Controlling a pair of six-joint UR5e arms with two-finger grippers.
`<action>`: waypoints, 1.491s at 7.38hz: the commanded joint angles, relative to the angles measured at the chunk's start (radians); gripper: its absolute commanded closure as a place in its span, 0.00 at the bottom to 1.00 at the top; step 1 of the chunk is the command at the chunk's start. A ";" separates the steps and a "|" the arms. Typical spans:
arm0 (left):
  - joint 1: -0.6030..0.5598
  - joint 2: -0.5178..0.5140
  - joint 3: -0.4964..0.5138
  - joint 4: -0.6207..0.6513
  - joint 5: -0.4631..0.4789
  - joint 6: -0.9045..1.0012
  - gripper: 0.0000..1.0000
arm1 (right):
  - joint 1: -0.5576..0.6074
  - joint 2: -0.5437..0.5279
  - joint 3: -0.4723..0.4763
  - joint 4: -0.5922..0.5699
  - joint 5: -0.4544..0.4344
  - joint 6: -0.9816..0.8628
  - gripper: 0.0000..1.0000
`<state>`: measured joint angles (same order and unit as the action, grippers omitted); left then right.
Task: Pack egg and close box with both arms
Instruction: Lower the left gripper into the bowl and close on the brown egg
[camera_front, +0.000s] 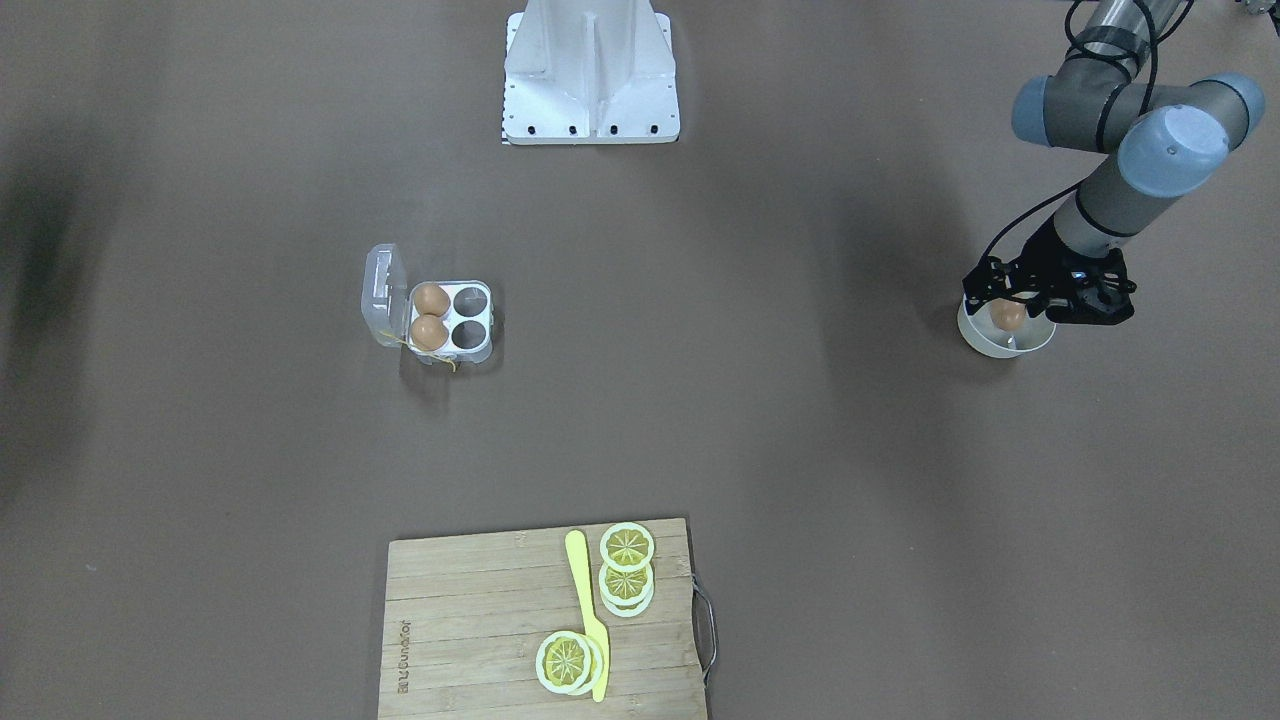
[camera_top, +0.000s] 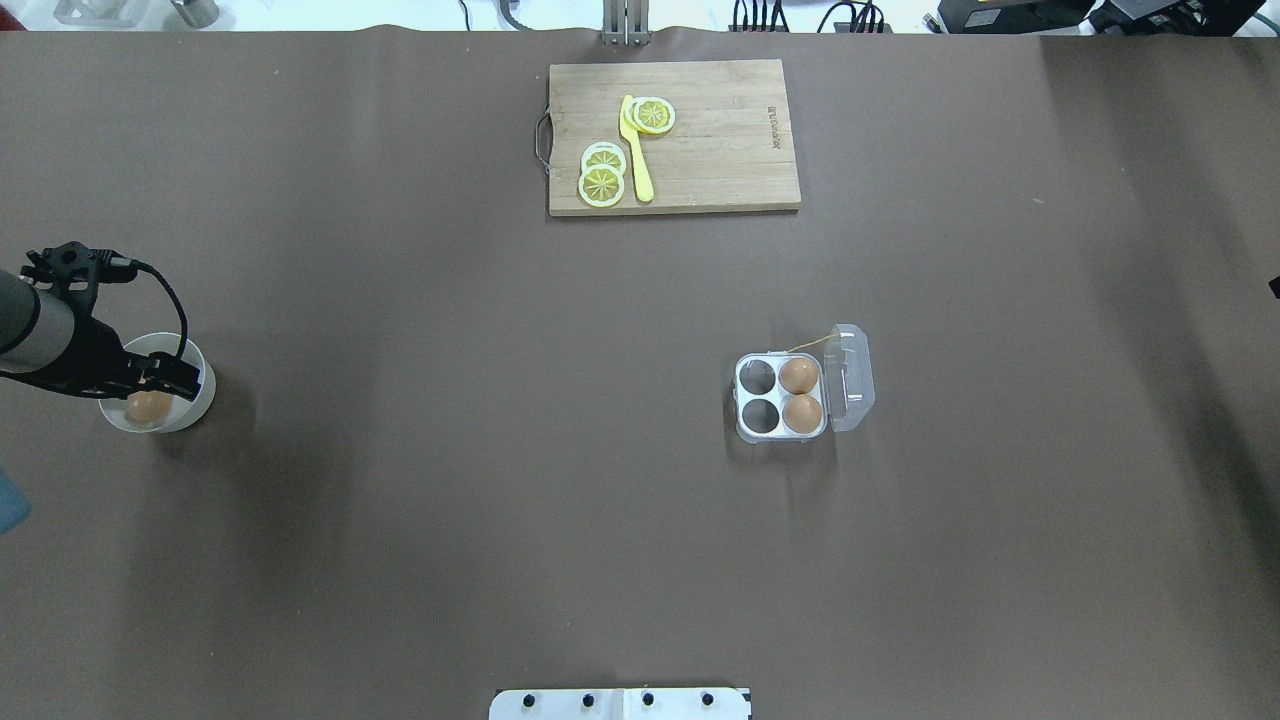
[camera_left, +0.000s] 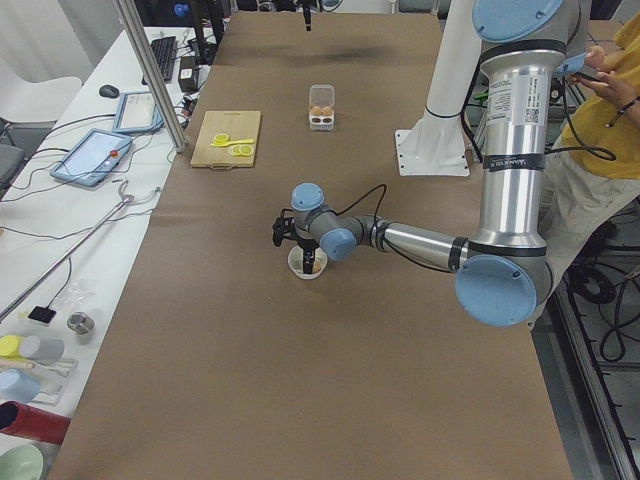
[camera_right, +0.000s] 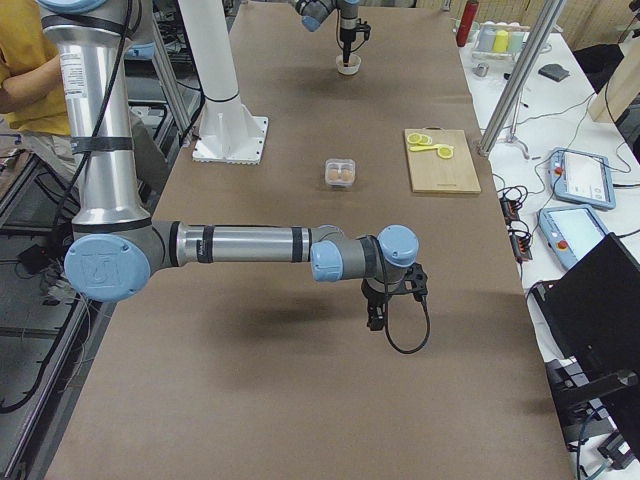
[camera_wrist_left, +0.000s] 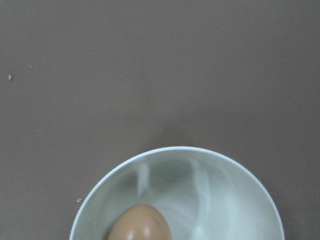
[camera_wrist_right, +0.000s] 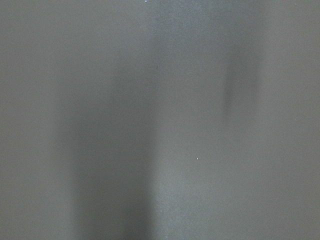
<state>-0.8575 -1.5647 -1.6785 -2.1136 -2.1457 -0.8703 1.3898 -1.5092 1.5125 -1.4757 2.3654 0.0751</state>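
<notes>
The egg (camera_front: 1008, 316) lies in a pale round bowl (camera_front: 975, 338) at the table's far left end; the left wrist view shows the egg (camera_wrist_left: 140, 225) low in the bowl (camera_wrist_left: 240, 200). My left gripper (camera_front: 1012, 305) points down right over it, jaws apparently apart, not lifting it. The box (camera_front: 480, 346) stands mid-table with its clear lid (camera_front: 383, 295) swung open. Two eggs (camera_front: 431, 298) (camera_front: 428, 332) fill the cells by the hinge; the other two cells are empty. My right gripper (camera_right: 385, 315) hangs over bare table far from the box; I cannot tell its state.
A wooden cutting board (camera_front: 470, 620) with lemon slices (camera_front: 627, 546) and a yellow knife (camera_front: 590, 620) lies at the far edge from the robot. The white robot base (camera_front: 590, 70) stands at the robot's side. An operator in yellow (camera_left: 610, 110) stands beside it.
</notes>
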 joint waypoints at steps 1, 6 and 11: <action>0.011 -0.011 0.011 0.000 0.013 0.002 0.20 | 0.000 0.001 0.000 0.000 0.000 0.000 0.00; 0.023 -0.002 0.005 0.000 0.041 0.011 0.25 | 0.000 0.001 -0.002 0.000 0.000 0.000 0.00; 0.023 0.003 -0.004 0.000 0.041 0.011 0.46 | 0.001 0.000 -0.005 0.000 0.001 -0.001 0.00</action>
<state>-0.8345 -1.5616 -1.6848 -2.1138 -2.1051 -0.8589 1.3900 -1.5083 1.5077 -1.4757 2.3664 0.0743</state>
